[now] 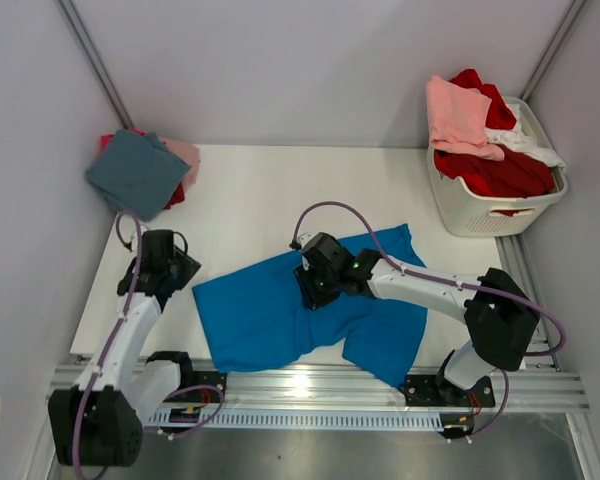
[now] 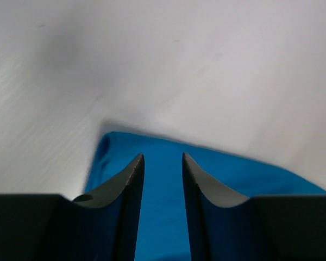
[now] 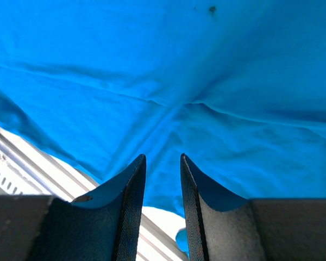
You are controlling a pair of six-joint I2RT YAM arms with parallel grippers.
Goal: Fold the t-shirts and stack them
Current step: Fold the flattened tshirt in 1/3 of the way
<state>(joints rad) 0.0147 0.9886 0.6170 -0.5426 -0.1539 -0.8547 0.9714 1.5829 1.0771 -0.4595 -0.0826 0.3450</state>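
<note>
The bright blue cotton t-shirt lies spread and rumpled on the white counter, close to the front edge. Its long axis runs left to right along that edge, rising toward the far right. The left fingers are parted with nothing between them. They sit just off the shirt's left edge, and the blue corner lies straight ahead of their tips. The right fingers are likewise parted and grip nothing, poised over the creased middle of the cloth. In my judgement the left arm is the nearer one for taking the left edge across. A folded dusty teal t-shirt tops the pile at the far left corner.
</note>
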